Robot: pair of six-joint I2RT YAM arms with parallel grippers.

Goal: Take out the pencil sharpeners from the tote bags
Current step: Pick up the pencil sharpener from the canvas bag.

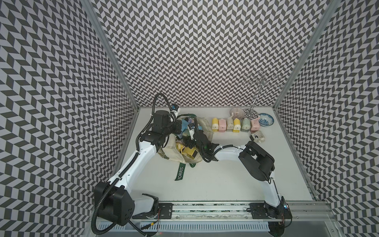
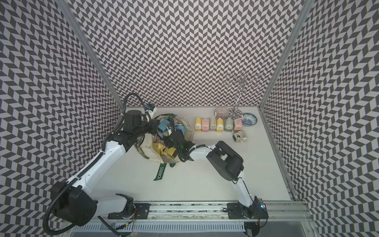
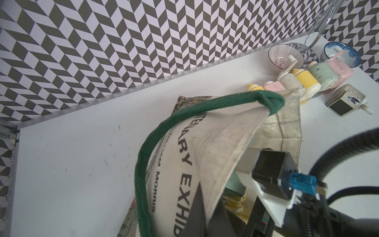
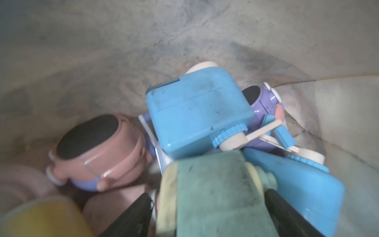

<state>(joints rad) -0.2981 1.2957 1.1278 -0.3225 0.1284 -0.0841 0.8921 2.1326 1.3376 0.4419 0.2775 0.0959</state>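
Note:
The cream tote bag (image 1: 170, 148) lies at the table's left with its mouth held open. My left gripper (image 3: 207, 215) is shut on the bag's rim (image 3: 225, 143), one finger on each side of the cloth. My right gripper (image 4: 208, 195) is deep inside the bag and stands open. Its fingers (image 4: 135, 215) flank a green sharpener (image 4: 215, 184), close to both of its sides. Around it lie a blue sharpener (image 4: 196, 115), a pink one (image 4: 98, 151), a purple one (image 4: 264, 102) and a yellow one (image 4: 41, 217). Several sharpeners (image 1: 235, 125) stand in a row on the table.
A beige sharpener (image 1: 257, 137) lies alone near the row. Behind the row are a striped bowl (image 1: 236, 113), a blue patterned bowl (image 1: 266, 119) and a wire stand (image 1: 254, 96). The green "MORRIS" strap (image 1: 180, 171) trails toward the table's front.

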